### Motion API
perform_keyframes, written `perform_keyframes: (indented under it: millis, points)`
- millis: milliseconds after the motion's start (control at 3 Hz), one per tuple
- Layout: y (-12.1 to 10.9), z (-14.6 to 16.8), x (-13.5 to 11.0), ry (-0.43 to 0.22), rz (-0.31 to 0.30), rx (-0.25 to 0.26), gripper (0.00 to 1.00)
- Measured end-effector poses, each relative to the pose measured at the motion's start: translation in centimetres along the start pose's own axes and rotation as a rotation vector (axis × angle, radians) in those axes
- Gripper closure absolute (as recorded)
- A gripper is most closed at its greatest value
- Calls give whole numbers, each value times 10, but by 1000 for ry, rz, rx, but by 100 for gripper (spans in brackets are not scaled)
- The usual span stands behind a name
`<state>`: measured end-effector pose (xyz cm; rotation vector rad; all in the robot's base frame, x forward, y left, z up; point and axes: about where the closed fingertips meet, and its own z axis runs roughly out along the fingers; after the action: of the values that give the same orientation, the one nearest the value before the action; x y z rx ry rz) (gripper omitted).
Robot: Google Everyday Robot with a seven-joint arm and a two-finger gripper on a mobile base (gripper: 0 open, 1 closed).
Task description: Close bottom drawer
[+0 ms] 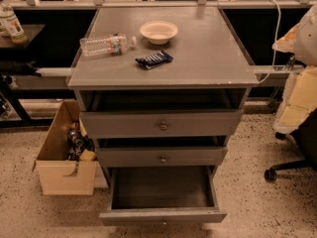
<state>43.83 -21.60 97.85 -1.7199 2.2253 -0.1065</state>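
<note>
Grey metal, matt and a little worn, makes the whole cabinet [208,58] in the middle of the frame. The gripper appears only in part, at the right edge of this view; its fingers are spread wide, and it touches nothing.

The bottom drawer [148,216] is at the lower centre of the frame, pulled far out toward the camera. Its front is narrow and flat, and behind it the deep dark box is open to view. Above it, the middle drawer [198,156] and the top drawer [119,124] each have a small round knob and stand out only a little, with a dark gap over each.

On the flat top lie a round pale bowl [158,31], a clear plastic bottle [106,44] on its side, and a dark flat packet [154,59] just in front of the bowl.

At the lower left, a cardboard box [59,175] stands beside the cabinet on the speckled floor [257,207]. At the right edge is a black chair base [292,167] with wheels.
</note>
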Motion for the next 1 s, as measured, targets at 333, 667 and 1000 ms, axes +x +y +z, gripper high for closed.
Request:
perform_keyframes:
  millis: [333,667,1000]
  points:
    - [1,4,0,-2,-5,-4,0]
    - [11,45,2,-24,-58,-47,0]
    - [38,93,-5,-36,-135,-77,0]
